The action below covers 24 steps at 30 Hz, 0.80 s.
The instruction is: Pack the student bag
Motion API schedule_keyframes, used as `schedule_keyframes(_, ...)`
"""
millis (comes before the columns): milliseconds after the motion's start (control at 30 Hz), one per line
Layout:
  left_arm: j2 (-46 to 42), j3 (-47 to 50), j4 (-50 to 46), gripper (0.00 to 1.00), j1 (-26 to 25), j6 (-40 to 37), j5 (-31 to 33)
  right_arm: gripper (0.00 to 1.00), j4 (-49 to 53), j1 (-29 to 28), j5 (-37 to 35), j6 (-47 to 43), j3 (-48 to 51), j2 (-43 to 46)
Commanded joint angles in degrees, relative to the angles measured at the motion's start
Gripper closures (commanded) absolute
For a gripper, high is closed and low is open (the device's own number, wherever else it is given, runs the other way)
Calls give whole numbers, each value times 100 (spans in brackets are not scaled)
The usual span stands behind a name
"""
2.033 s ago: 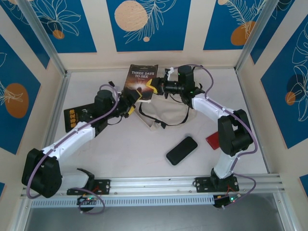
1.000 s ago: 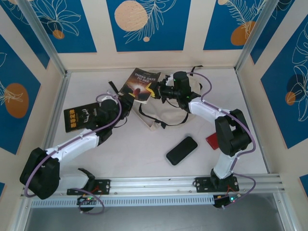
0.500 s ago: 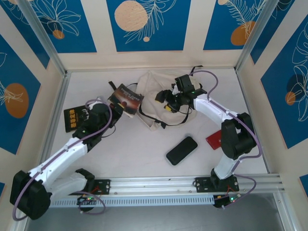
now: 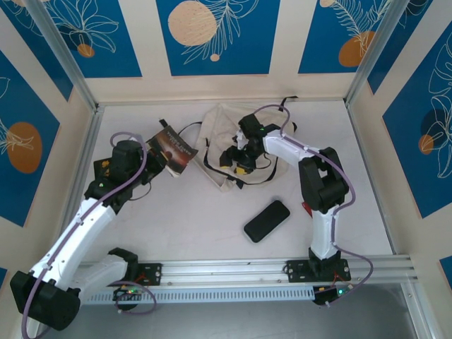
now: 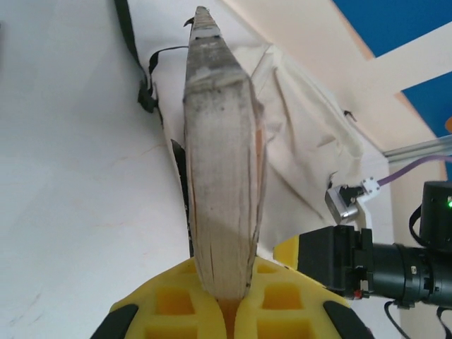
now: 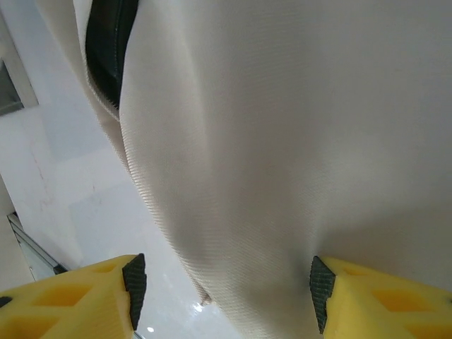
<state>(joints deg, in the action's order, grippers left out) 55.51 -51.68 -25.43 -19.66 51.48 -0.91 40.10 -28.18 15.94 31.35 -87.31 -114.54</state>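
Left of the student bag (image 4: 219, 123), the left end effector (image 5: 226, 300) clamps a book (image 5: 222, 176), while the right end effector (image 6: 222, 282) is partly open over its fabric.

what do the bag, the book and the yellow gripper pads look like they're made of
Student bag: woven cream fabric, matte; a fine ribbed weave and soft folds show up close.
Book: paper; the page block is greyed and rough at the edges, so it looks well worn.
Left gripper pads: probably foam or soft rubber, matte yellow, moulded with square recesses.
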Motion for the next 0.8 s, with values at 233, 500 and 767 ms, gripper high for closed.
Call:
schedule_keyframes(233, 252, -507, -374, 100, 254, -336, -499, 40, 814, -50, -348, -1058, -514, -209)
schedule_keyframes(500, 268, -448, -336, 100, 322, -373, -525, 41, 980, -47, -226, -1545, -705, -418)
schedule_keyframes(767, 247, -480, -457, 100, 382, -453, -671, 69, 771, 45, -876, -1256, -703, -326)
